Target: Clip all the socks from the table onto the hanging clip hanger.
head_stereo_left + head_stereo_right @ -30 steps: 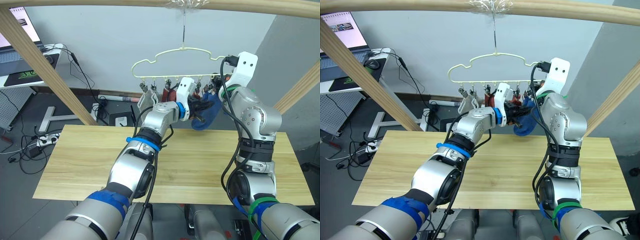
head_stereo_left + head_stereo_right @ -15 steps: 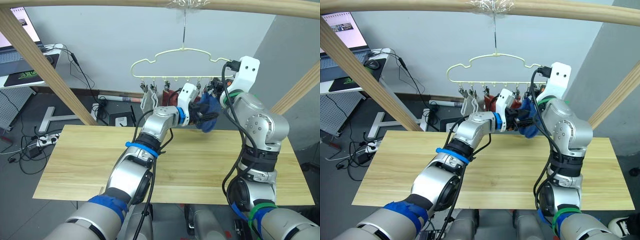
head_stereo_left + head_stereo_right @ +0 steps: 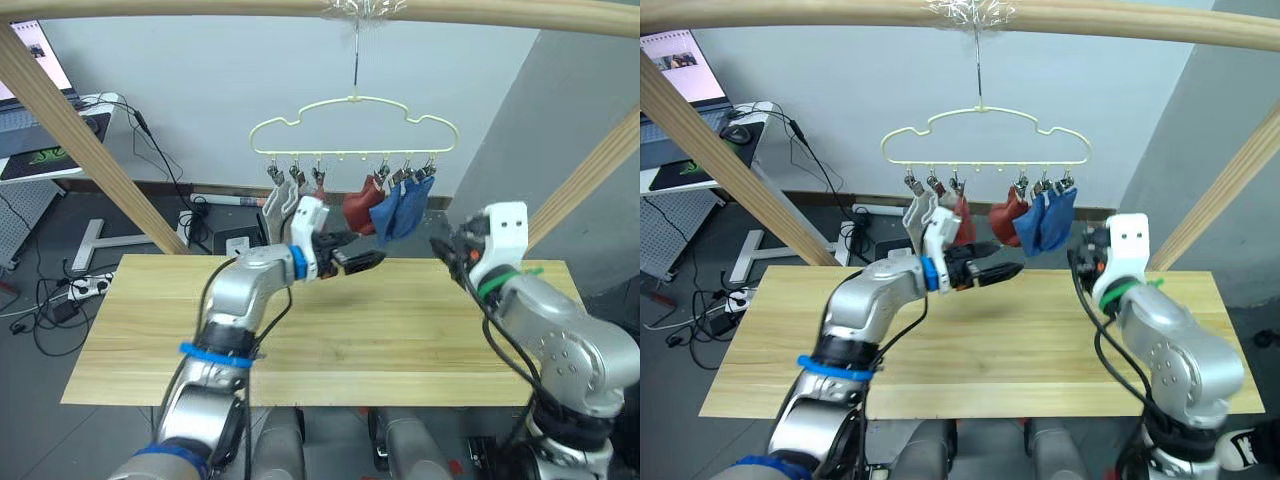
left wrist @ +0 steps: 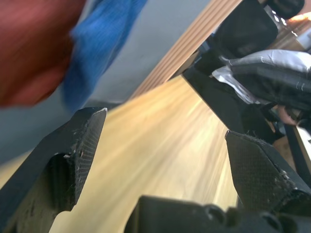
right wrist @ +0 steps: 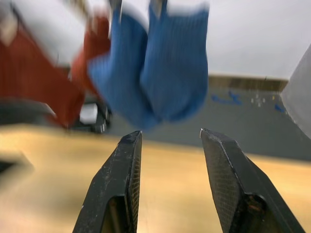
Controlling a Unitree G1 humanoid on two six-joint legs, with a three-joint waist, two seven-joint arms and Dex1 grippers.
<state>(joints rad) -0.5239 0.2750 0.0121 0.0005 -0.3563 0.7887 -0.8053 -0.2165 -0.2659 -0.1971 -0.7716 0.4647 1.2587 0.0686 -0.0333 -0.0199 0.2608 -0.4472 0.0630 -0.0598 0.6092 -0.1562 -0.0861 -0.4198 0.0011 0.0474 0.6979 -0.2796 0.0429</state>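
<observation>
Pale-yellow wire is what the clip hanger is made of, and it's hanging by its hook from the wooden pole overhead with socks dangling off its row of clips. Counting along the row: the two light grey socks are sitting at the robot's left end, partly behind the left arm, then a rust-red sock peeking out next to them, a second rust-red sock past a gap, and the two blue socks hanging side by side at the right end. That's looking like all six up, though I can't really check how well each clip is biting. The table isn't showing any socks lying on it, so my read is the clipping part is basically done. The left gripper is hovering over the far side of the table below the hanger, fingers spread wide and carrying nothing. The right gripper is pointing at the blue pair from a bit away, fingers apart too, nothing between them.
</observation>
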